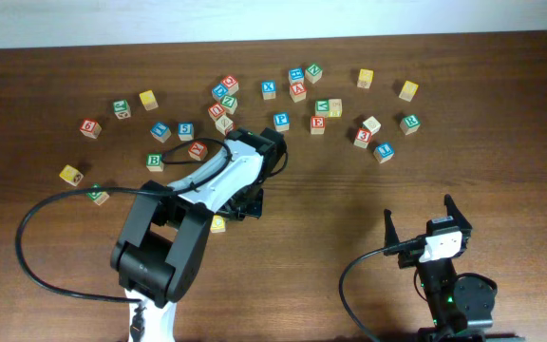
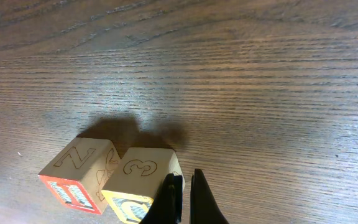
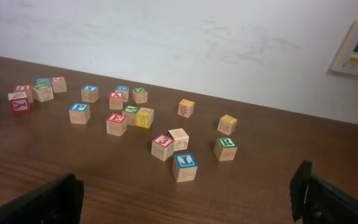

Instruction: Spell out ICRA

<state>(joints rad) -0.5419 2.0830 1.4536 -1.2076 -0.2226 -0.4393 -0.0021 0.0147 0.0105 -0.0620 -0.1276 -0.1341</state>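
Left pincer (image 2: 185, 179) clenched on nothing at bottom centre, just beside a yellow-sided block (image 2: 143, 177) — right pincer (image 1: 418, 214) spread wide, empty, lower right.

Pincer (image 3: 188, 186) fingers spread wide, empty; green R cube (image 3: 226, 149) near red 3 cube (image 3: 163, 147), apart.

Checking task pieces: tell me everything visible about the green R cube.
The R cube is a small pale wooden block, its top face green with an R. It sits flat and upright on the table, touched by nothing. A blue-topped cube stands nearby, clear of it.
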